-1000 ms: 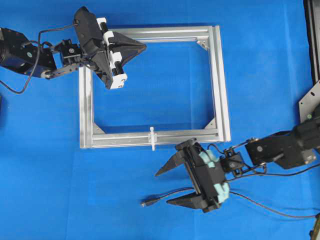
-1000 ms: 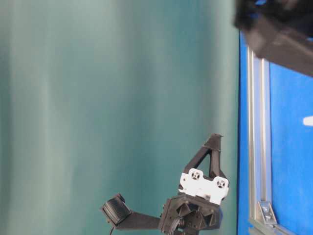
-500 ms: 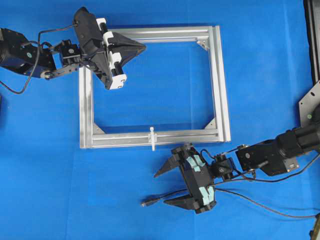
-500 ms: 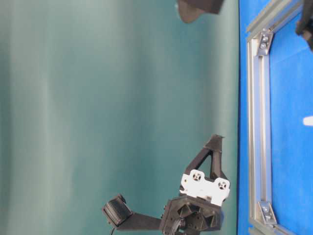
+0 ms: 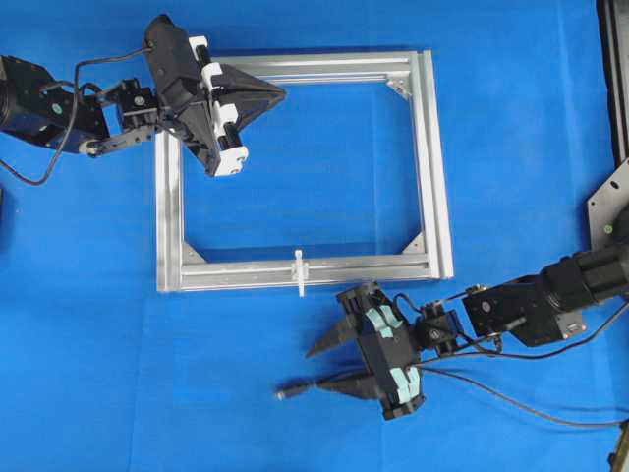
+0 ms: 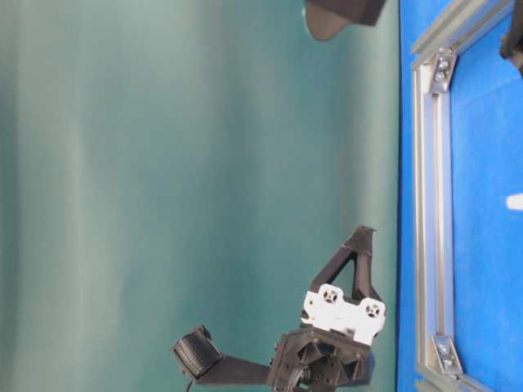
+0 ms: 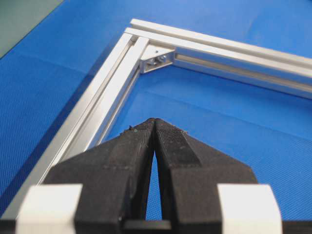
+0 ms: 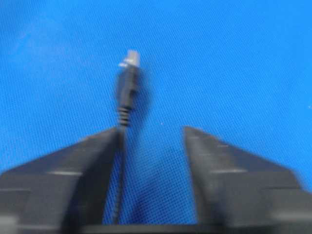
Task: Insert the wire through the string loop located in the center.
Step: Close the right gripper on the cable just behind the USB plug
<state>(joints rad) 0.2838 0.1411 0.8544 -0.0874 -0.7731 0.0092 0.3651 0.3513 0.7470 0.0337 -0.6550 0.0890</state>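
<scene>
Wire [image 8: 125, 97] lies on the blue mat [image 5: 98, 344] below the silver frame [image 5: 429, 157], plug tip pointing left in the overhead view, its cord running between the jaws of my right gripper [image 5: 324, 367]. In the wrist view the jaws stand partly open, one finger [image 8: 73, 161] against the cord, the other apart from it; no grip yet, as far as I can judge. Left gripper [image 7: 154, 124] is pressed shut on nothing, hovering over the frame's far corner. String loop [image 5: 299, 272] stands on the near bar, above and just left of the right gripper.

Note for this step: I should centre the cord between the pads, clamp just behind the plug, keep the tip level.
</scene>
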